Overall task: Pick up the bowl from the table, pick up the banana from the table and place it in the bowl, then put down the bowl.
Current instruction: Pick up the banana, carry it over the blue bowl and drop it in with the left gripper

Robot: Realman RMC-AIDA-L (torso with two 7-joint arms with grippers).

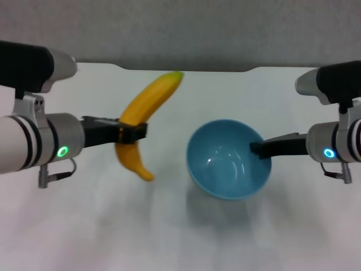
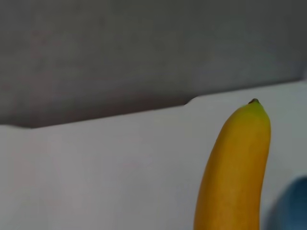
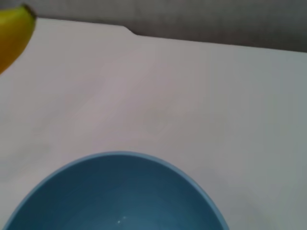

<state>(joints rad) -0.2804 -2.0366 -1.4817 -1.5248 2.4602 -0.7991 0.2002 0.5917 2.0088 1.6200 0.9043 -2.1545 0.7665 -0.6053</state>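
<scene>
The left gripper was clenched on the banana near its middle, holding it clear of the table. The banana's long axis ran from the greenish tip, far and toward the bowl's side, down to the lower end that hung nearer the robot. The right gripper was clamped on the rim of the light-blue bowl at the robot's right side; the shadow under the bowl suggested it was held a little above the tabletop, tilted slightly. The bowl lay to the right of the banana, near but apart, with bare table between them. Judged from this, both pickups were done and the banana still had to go into the bowl. That move turned on carrying the banana rightward over the open mouth. Since the banana was longer than the bowl was wide, it would probably rest across the rim or lean inside rather than lie flat.
</scene>
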